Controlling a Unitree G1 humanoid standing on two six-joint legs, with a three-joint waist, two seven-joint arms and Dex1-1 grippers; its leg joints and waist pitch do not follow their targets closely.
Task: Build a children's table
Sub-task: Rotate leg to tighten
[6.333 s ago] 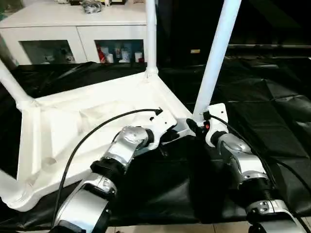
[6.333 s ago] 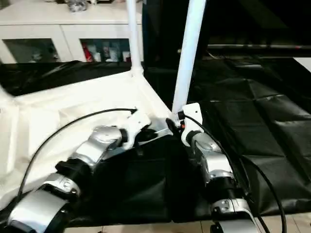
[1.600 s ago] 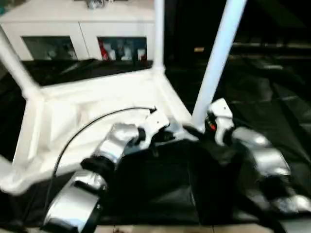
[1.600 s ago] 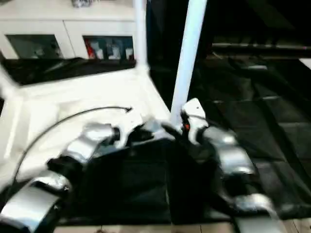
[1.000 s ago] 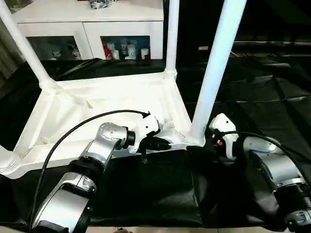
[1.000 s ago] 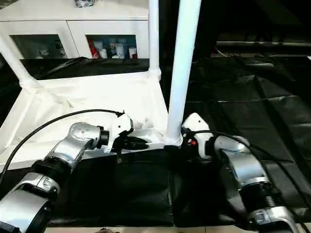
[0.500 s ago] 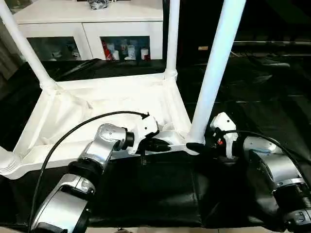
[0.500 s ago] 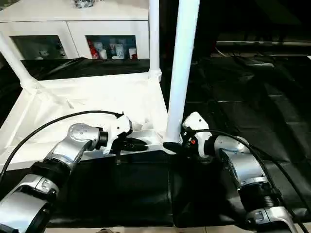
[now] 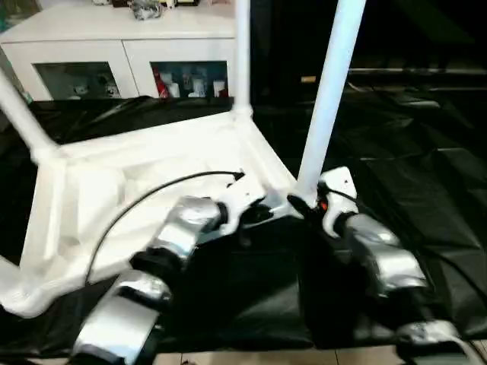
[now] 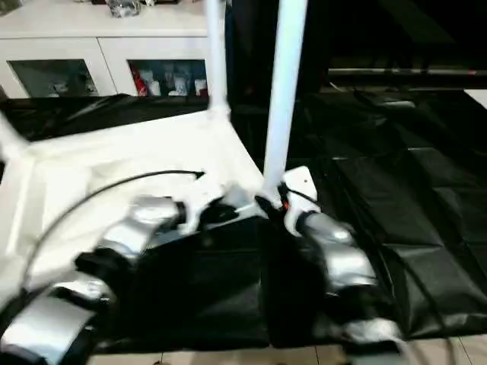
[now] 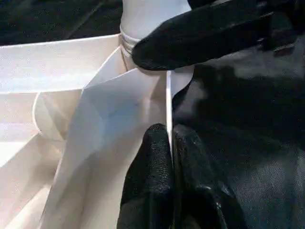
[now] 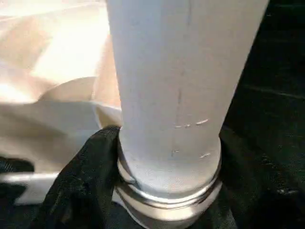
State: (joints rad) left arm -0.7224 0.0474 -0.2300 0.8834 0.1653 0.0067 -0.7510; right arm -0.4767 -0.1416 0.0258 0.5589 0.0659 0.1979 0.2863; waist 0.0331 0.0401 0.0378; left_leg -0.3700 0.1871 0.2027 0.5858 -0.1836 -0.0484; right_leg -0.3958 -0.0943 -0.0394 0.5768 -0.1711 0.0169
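The tabletop (image 9: 137,190) is lying upside down on the black-covered work table (image 9: 426,175), its rim facing up and its near right corner sitting toward the middle of the scene. Legs are standing up from its corners: one at the near right corner (image 9: 329,91), one at the far right corner (image 9: 242,53), one slanting up at the far left (image 9: 19,122), and part of another showing at the near left edge (image 9: 11,277).

The left gripper (image 11: 171,143) is reaching in from the near left and is pinching the thin near rim of the tabletop just left of the near right corner. In the left wrist view its two black fingers (image 11: 152,167) are lying pressed together with the rim's edge between them.

The right gripper (image 9: 304,204) is sitting at the base of the near right leg, right at the corner socket. In the right wrist view a black finger (image 12: 81,176) is lying against the ringed base of the leg on one side, with dark material showing on the other side as well, so the fingers are appearing to clasp the leg's base.

A black cable (image 9: 152,190) is arching over the tabletop to the left wrist. A white cabinet (image 9: 114,46) with glass doors is standing beyond the work table at the far left.
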